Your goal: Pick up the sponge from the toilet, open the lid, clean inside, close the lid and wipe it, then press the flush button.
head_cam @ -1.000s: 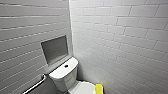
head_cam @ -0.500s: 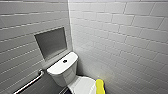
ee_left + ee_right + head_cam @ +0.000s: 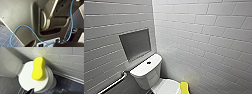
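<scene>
The first step is in hand: the bright yellow, thick oblong sponge lies untouched on the closed white oval plastic lid of the white glossy ceramic toilet. It sits toward the lid's right side, near the grey tiled wall. The right gripper hangs above it, holding nothing. Both it and the left gripper are wide open. The next move likely calls for descending over the sponge's narrow waist, jaws wide enough to span it.
</scene>
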Controlling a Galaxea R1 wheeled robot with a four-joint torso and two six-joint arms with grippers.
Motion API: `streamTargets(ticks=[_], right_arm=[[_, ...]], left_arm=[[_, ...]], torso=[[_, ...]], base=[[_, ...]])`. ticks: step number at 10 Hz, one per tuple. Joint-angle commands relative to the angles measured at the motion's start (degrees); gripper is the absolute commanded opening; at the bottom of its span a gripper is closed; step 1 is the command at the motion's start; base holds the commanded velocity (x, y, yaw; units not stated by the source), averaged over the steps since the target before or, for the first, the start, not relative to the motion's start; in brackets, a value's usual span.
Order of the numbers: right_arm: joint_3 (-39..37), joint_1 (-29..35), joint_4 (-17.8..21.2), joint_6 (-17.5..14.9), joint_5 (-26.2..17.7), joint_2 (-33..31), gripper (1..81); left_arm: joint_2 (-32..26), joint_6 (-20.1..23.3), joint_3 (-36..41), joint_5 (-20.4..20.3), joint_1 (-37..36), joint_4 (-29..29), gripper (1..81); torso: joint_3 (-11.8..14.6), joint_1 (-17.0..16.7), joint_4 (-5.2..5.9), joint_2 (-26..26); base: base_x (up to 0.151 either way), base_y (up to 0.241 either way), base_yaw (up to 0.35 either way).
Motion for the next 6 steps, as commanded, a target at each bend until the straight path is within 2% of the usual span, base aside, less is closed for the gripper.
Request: streamTargets(ticks=[1,2,3,6], right_arm=[[0.1,6.4,0.0,0.0,-1.8,-2.2,81.1],[-0.2,6.5,0.2,0.0,-1.8,-2.2,81.1],[-0.2,6.6,0.2,0.0,-1.8,-2.1,81.1],[-0.3,8.6,0.2,0.0,-3.3,-1.3,81.1]], left_arm=[[-14.6,0.4,26.6,1.9,0.4,0.6,81.1],[-18.2,0.4,32.5,1.8,0.4,0.6,81.1],[-20.2,0.4,35.4,1.7,0.4,0.5,81.1],[-21.7,0.4,38.0,1.0,0.0,0.5,81.1]], torso=[[0.0,3.5,0.00,-5.5],[0.0,4.8,0.00,-7.6],[0.0,2.5,0.00,-4.0],[0.0,4.1,0.00,-6.6]], base=[[0.000,0.000,0.000],[0.000,0.000,0.000],[0.000,0.000,0.000],[0.000,0.000,0.000]])
